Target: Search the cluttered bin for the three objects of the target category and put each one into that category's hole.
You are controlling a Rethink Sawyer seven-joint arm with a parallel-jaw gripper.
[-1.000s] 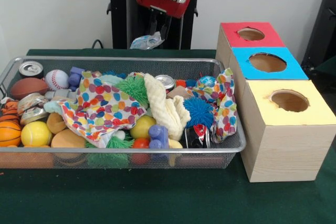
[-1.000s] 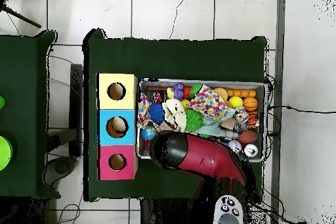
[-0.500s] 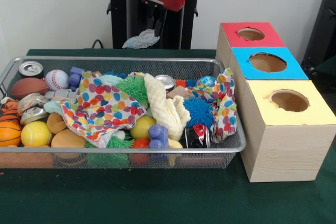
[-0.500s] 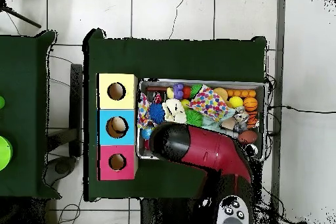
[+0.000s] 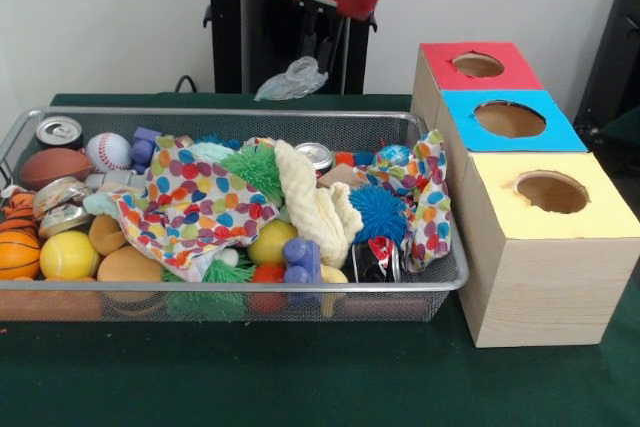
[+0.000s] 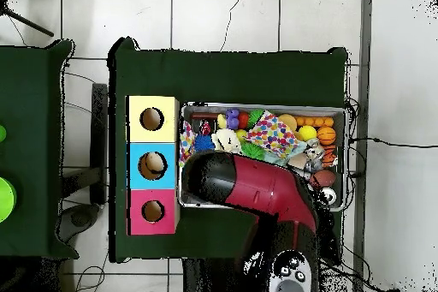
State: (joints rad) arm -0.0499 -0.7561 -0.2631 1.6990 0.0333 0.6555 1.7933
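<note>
Crushed clear bottle (image 5: 292,79) pinched in jaws (image 5: 322,55), clear above bin's (image 5: 230,113) far rim, 3 boxes (image 5: 535,237) beside.

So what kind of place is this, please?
Probably a robotics lab test bench: a table with green cloth, a wire-mesh bin crammed with toys and cans, three boxes with coloured holed tops, and cables on tiled floor.

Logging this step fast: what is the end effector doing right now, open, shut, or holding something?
End effector: shut on the crushed clear bottle, held up above the tray's far rim.
</note>
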